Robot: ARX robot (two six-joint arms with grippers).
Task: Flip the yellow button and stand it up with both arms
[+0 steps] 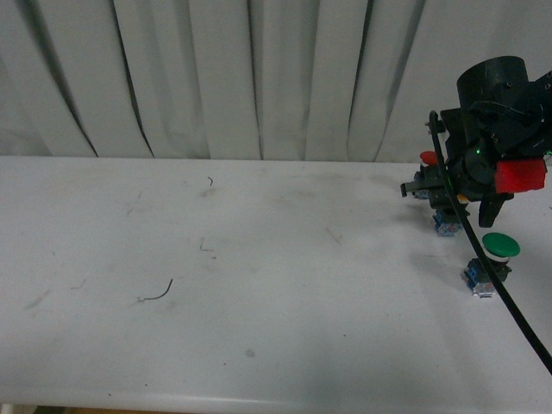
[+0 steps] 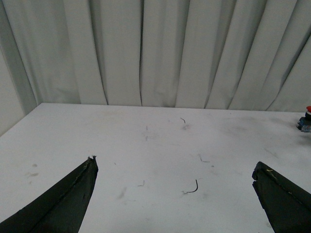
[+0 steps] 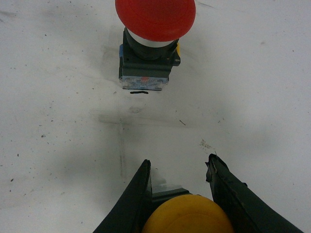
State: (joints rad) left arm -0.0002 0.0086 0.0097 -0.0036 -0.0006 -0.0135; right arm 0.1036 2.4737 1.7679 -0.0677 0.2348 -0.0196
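In the right wrist view the yellow button [image 3: 187,217] sits between the two black fingers of my right gripper [image 3: 180,162], which is partly open. Its yellow cap faces the camera and its dark base points towards the white table [image 3: 58,145]. From the front, the right arm with its red patch [image 1: 520,175] hangs over the table's far right. A blue base [image 1: 446,226], apparently the yellow button's, shows just below it. My left gripper [image 2: 175,163] is open above bare table, holding nothing. The left arm is outside the front view.
A red-capped button [image 3: 155,14] [image 1: 429,158] lies on the table just beyond the right gripper's fingertips. A green-capped button [image 1: 500,246] with a blue base lies nearer the front, under the arm's cable. A small curved wire scrap [image 1: 159,295] lies mid-left. A grey curtain [image 1: 259,78] hangs behind.
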